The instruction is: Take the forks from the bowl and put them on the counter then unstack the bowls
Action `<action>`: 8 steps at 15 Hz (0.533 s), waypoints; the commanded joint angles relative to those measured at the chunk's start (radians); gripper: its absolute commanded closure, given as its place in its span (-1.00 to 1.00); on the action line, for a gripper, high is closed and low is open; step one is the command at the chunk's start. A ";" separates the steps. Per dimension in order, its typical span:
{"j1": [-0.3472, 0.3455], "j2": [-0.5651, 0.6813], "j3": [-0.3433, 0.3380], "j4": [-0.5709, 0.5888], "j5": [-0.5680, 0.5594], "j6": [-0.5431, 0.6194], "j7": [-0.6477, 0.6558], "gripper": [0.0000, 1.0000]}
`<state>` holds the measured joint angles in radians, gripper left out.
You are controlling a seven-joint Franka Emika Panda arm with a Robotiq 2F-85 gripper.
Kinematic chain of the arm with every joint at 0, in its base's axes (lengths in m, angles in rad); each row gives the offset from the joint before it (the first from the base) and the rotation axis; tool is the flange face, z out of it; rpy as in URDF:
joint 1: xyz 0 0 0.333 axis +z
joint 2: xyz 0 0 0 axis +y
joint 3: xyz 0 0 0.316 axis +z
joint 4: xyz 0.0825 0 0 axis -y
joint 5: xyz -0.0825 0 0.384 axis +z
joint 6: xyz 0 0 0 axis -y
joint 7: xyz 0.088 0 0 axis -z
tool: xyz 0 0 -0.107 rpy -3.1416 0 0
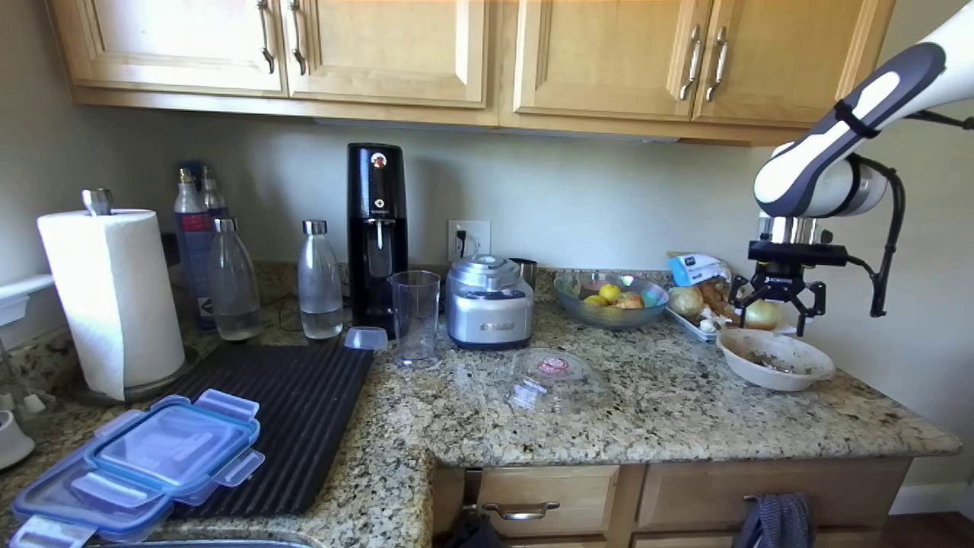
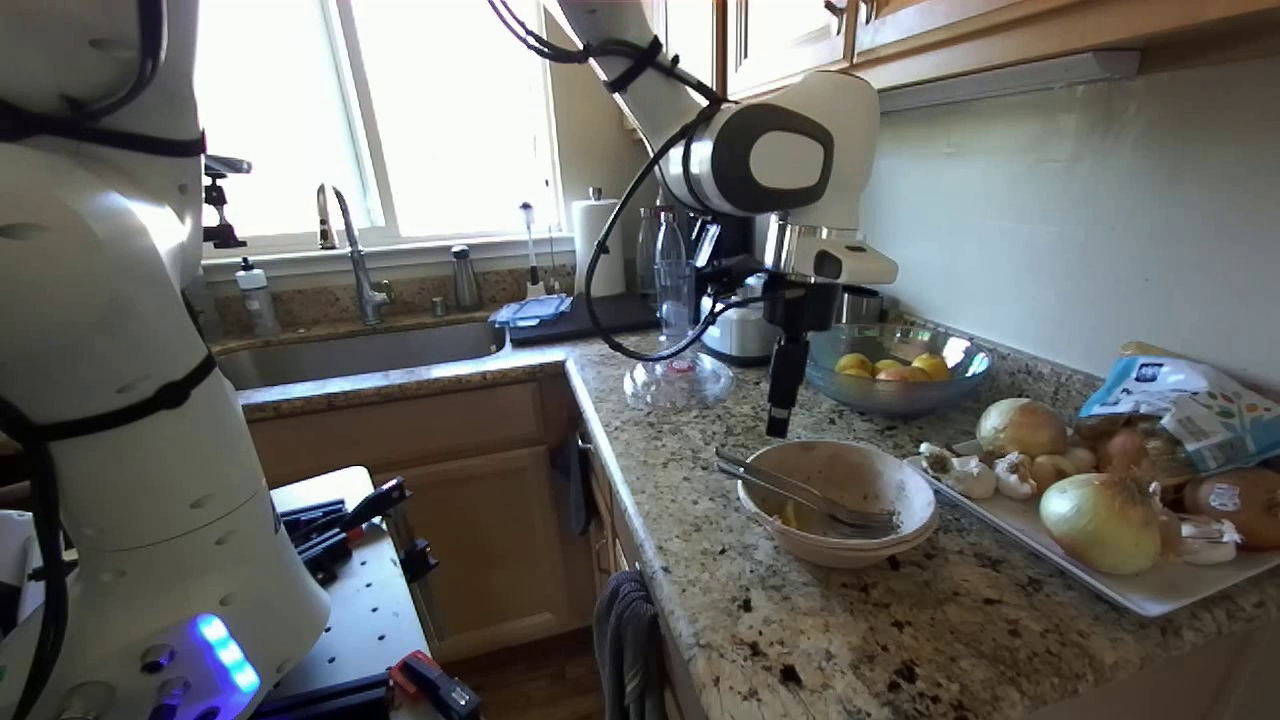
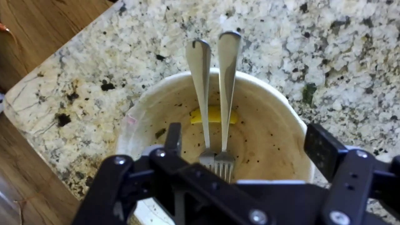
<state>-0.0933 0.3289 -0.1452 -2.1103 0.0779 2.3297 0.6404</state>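
Daylight blazed through the wide white-framed glass window (image 2: pixel 455 110), burnt to pure white! Glare bleached the pale panelled wooden cabinet door (image 1: pixel 175 38), soft shadow fell beside the tall black machine (image 1: pixel 365 183), and in the wrist view the speckled beige granite table (image 3: pixel 312 47) looked slightly soft.

In an exterior view, camera faces cupboards (image 1: pixel 609 61) across the counter (image 1: pixel 670 418). In an exterior view, nearer the bowls (image 2: pixel 850 472), camera looks toward the window (image 2: pixel 450 120). Both share the bowls. Wrist view: close above them, looking down.
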 commanded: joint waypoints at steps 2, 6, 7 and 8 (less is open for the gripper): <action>0.012 0.073 -0.030 0.019 0.086 0.105 0.127 -1.00; 0.015 0.111 -0.039 0.024 0.109 0.140 0.187 -1.00; 0.014 0.118 -0.039 0.025 0.115 0.143 0.199 -1.00; 0.012 0.122 -0.036 0.024 0.123 0.145 0.203 -1.00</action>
<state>-0.0916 0.4389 -0.1682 -2.0845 0.1698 2.4494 0.8019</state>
